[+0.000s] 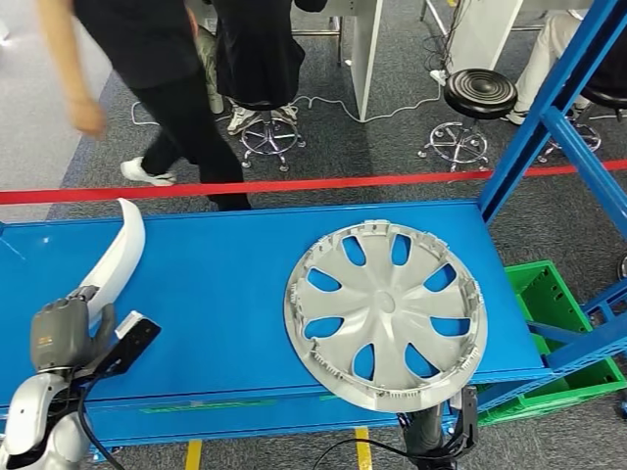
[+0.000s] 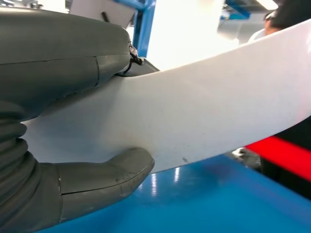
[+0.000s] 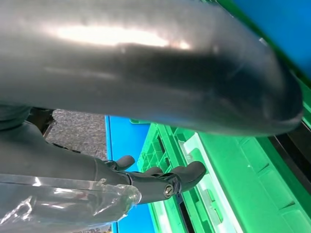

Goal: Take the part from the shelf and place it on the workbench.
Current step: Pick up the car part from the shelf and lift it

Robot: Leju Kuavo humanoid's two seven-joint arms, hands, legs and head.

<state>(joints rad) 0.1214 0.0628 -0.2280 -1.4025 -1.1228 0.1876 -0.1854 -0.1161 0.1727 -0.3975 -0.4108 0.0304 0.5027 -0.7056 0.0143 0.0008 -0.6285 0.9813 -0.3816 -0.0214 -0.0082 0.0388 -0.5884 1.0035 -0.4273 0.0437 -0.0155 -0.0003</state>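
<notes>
Blue workbench (image 1: 221,294) fills our view, a silver plastic hubcap (image 1: 384,313) lying on it. Our left hand (image 1: 71,333) clamps the curved white plastic trim part (image 1: 119,250) just above its left end; light, stiff, slick, best held mid-length. Our right hand (image 3: 161,179) hangs half-curled, holding nothing

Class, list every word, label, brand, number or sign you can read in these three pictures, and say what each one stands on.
None can be read.
Small orange mark on the grey back of the left hand: too small to read.
Faint print on the clear plastic wrap in the right wrist view: too blurred to read.
The wheel cover, the white curved part and the blue workbench show no text.
</notes>
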